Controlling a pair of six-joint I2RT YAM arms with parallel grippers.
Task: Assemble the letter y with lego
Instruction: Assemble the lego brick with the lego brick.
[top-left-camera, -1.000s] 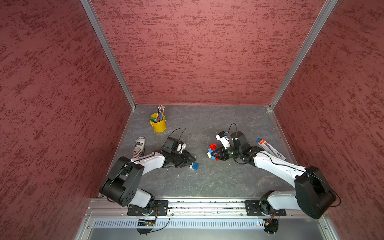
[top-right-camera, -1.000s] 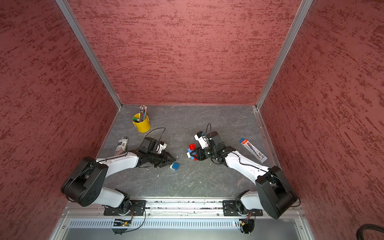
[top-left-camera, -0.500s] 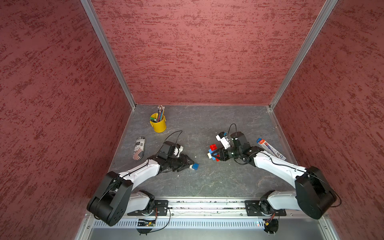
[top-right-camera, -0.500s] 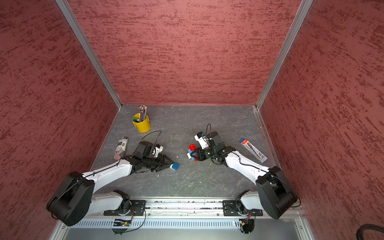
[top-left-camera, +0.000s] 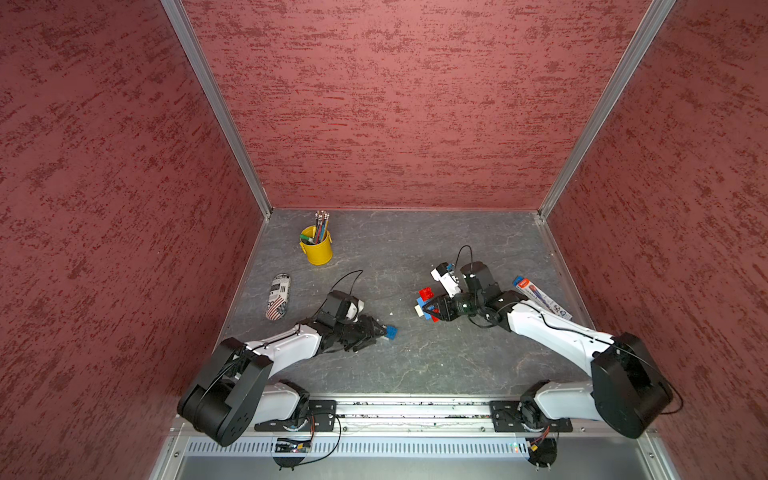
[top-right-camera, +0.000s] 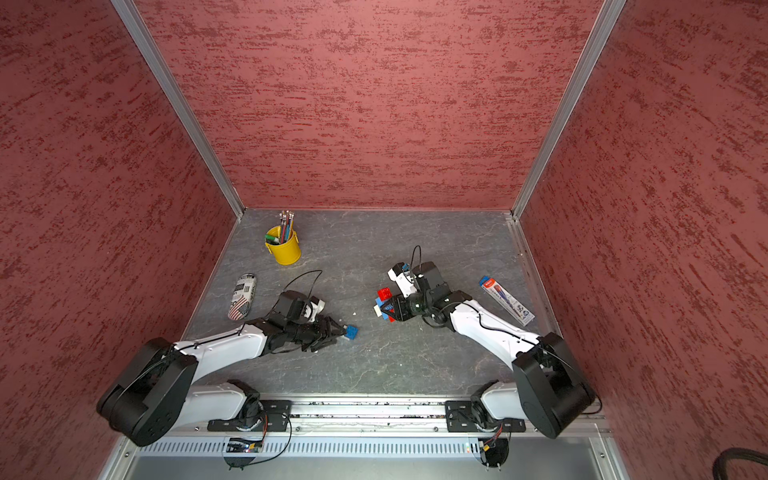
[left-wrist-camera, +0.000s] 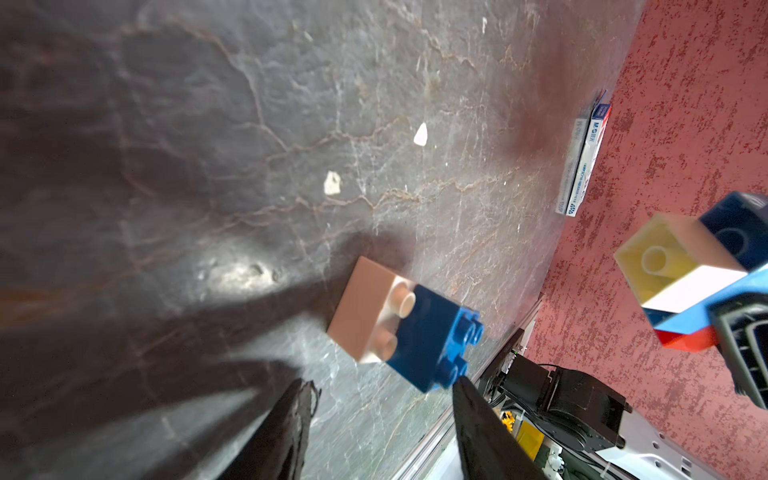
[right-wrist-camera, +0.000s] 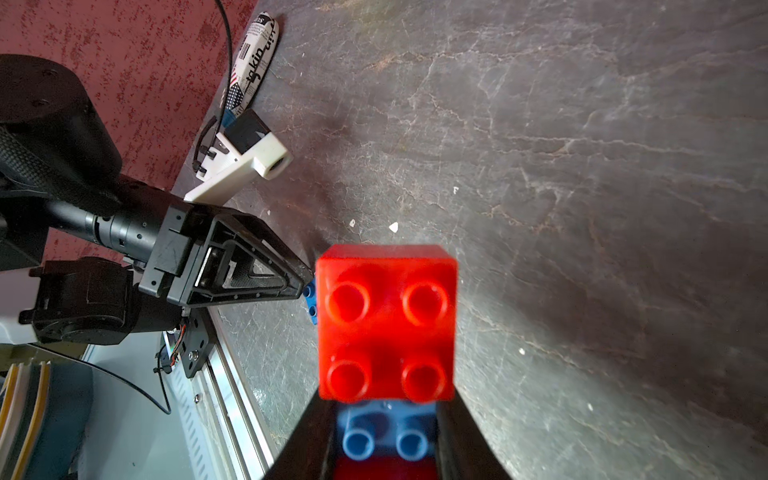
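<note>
A blue square lego (top-left-camera: 390, 331) (top-right-camera: 352, 331) joined to a white one (left-wrist-camera: 368, 309) lies on its side on the table. My left gripper (left-wrist-camera: 382, 384) (top-left-camera: 379, 330) is open just left of this pair, and one fingertip (left-wrist-camera: 459, 384) touches the blue brick (left-wrist-camera: 432, 336). My right gripper (right-wrist-camera: 384, 415) (top-left-camera: 434, 309) is shut on a partly built letter y (top-left-camera: 426, 305) (top-right-camera: 384, 305) held above the table. Its long blue brick (right-wrist-camera: 384, 436) sits between the fingers, with a red square (right-wrist-camera: 386, 324) in front. The left wrist view shows its white end brick (left-wrist-camera: 685, 282).
A yellow pencil cup (top-left-camera: 316, 249) stands at the back left. A flag-patterned tube (top-left-camera: 277, 297) lies by the left wall and a pen box (top-left-camera: 540, 297) by the right wall. Small white crumbs (left-wrist-camera: 332, 183) dot the table between the arms. Red walls enclose three sides.
My left gripper has opened wider beside the blue and white pair, which stays on the table. The left arm has dropped lower and drawn back. The right arm has held still.
</note>
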